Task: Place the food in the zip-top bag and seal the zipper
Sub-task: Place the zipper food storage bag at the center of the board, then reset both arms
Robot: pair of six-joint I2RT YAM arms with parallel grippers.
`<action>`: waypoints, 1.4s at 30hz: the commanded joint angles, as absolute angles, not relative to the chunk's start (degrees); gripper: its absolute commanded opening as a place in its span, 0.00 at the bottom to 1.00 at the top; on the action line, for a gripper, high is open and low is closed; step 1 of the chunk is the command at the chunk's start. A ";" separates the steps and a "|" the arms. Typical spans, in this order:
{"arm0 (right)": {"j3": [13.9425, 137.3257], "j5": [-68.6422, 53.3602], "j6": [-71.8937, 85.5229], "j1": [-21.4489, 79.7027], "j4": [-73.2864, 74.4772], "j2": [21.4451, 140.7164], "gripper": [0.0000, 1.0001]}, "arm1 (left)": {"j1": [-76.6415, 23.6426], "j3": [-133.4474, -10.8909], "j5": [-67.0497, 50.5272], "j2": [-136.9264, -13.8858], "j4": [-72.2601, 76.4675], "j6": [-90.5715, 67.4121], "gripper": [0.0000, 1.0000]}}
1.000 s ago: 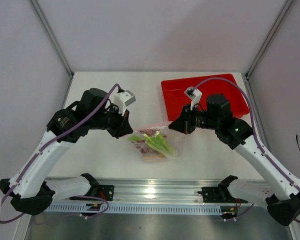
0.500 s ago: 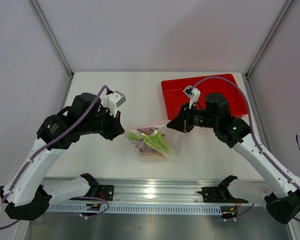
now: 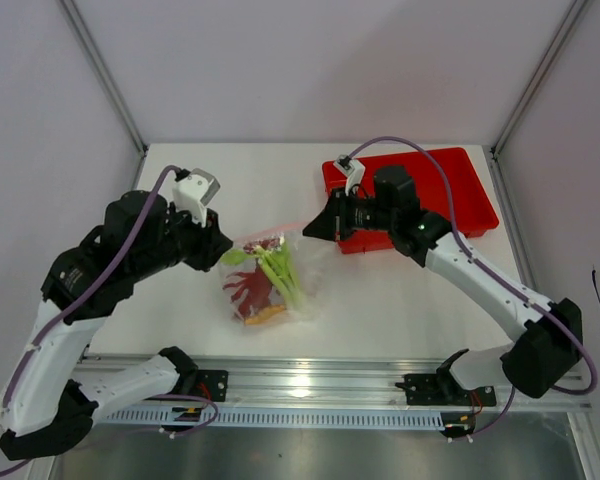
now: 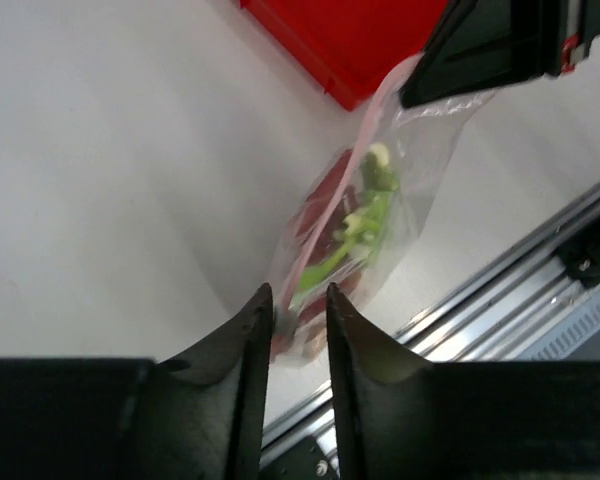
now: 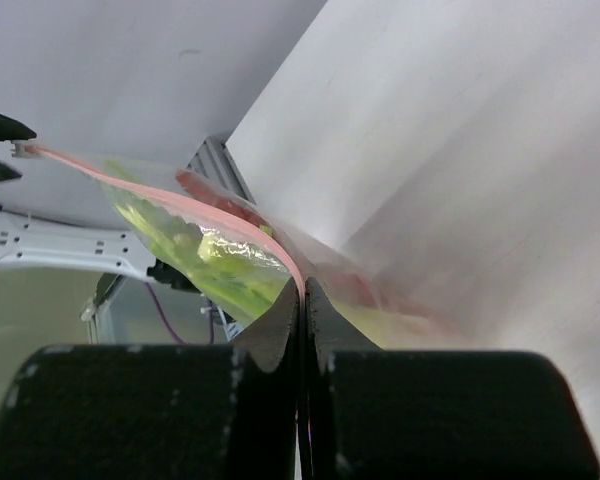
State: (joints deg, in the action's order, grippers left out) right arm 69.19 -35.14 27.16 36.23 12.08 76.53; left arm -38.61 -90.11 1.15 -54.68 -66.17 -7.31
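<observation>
The zip-top bag (image 3: 302, 262) hangs above the white table with its mouth edge uppermost. Inside it are the food pieces: a green stalk (image 3: 278, 272), a dark red piece (image 3: 248, 290) and orange bits (image 3: 263, 315). The pinkish zipper (image 3: 272, 232) stretches between the two grippers. My right gripper (image 5: 302, 285) is shut on the zipper's right end (image 5: 180, 195). My left gripper (image 4: 298, 295) stands at the bag's left corner, its jaws a little apart with the corner between them, near the left finger. In the left wrist view the stalk (image 4: 355, 235) shows through the plastic.
A red tray (image 3: 450, 185) lies at the back right, just behind my right wrist. An aluminium rail (image 3: 300, 385) runs along the table's near edge, below the bag. Grey walls close in the back and both sides.
Both grippers have moved left and back, carrying the bag along as it hangs from its mouth edge. The left jaws have parted slightly.
</observation>
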 commanded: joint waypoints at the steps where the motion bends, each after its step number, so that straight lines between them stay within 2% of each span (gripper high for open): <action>1: 71.28 -34.10 29.79 35.68 3.70 79.53 0.00 | -35.43 -82.05 -3.11 -56.25 -57.32 -6.85 0.32; 3: 70.75 -34.28 30.23 35.68 -0.50 82.34 0.00 | -34.19 -79.29 -4.83 -57.30 -54.77 -7.99 0.35; 5: 70.31 -33.58 30.67 35.68 -3.85 85.58 0.00 | -33.75 -75.51 -1.51 -57.22 -50.73 -8.52 0.41; 7: 70.40 -33.23 31.29 35.60 -7.81 88.05 0.00 | -32.96 -74.45 2.26 -56.60 -46.69 -8.88 0.50; 8: 70.57 -32.96 31.29 35.60 -9.30 90.50 0.00 | -32.96 -74.70 8.29 -56.25 -45.36 -8.27 0.59; 10: 71.19 -32.78 31.29 35.51 -13.52 93.06 0.00 | -32.96 -75.23 14.30 -55.55 -42.21 -7.21 0.69; 11: 73.19 -32.61 30.94 35.25 -14.49 96.12 0.00 | -32.87 -77.58 19.11 -55.63 -41.75 -5.99 0.99; 14: 77.24 -33.83 29.62 34.11 -15.82 101.32 0.00 | -32.87 -81.02 27.56 -55.64 -40.17 -4.05 0.99; 18: 85.41 -36.83 29.10 32.70 -15.21 112.29 0.00 | -33.05 -81.48 31.55 -52.48 -34.82 -2.46 1.00; 21: 92.35 -35.78 26.55 32.26 -11.27 118.71 0.00 | -33.05 -79.72 26.92 -48.79 -31.73 -1.93 0.99; 26: 101.33 -34.10 24.35 31.03 -6.86 125.59 0.02 | -33.05 -79.19 14.70 -47.12 -35.77 -6.57 1.00; 27: 102.73 -33.84 24.00 30.76 -5.81 126.64 0.08 | -33.05 -77.88 12.33 -46.76 -35.86 -7.46 1.00; 28: 104.22 -33.23 23.65 30.33 -4.32 129.17 0.28 | -33.05 -76.22 8.13 -46.32 -35.77 -8.34 1.00; 30: 109.58 -32.26 22.33 29.89 1.82 131.39 0.51 | -33.13 -73.58 5.20 -44.83 -34.98 -10.98 0.99; 31: 110.56 -31.21 21.72 29.71 3.06 132.18 0.66 | -33.13 -71.82 3.71 -44.48 -34.89 -12.38 1.00; 32: 111.26 -28.33 21.19 29.62 5.08 132.10 0.73 | -33.05 -70.24 3.34 -44.04 -34.81 -13.26 0.99; 33: 111.44 -26.56 19.88 29.62 5.97 131.75 0.84 | -33.13 -69.70 3.08 -43.34 -34.80 -14.14 1.00; 34: 111.71 -24.98 19.17 29.62 6.93 131.40 0.99 | -33.13 -68.83 3.25 -42.90 -35.07 -15.19 1.00; 39: 116.09 -11.89 15.65 28.92 19.31 126.23 0.99 | -33.13 -60.04 4.83 -39.03 -31.82 -21.70 0.99; 42: 112.27 -2.85 15.29 29.00 27.14 117.82 0.99 | -33.05 -57.84 3.17 -38.76 -31.29 -23.82 0.99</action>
State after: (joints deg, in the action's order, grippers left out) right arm 112.36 -15.31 17.85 29.02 17.50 129.62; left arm -33.34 -58.92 5.45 -39.77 -34.46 -19.07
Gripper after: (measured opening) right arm 0.992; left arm 0.994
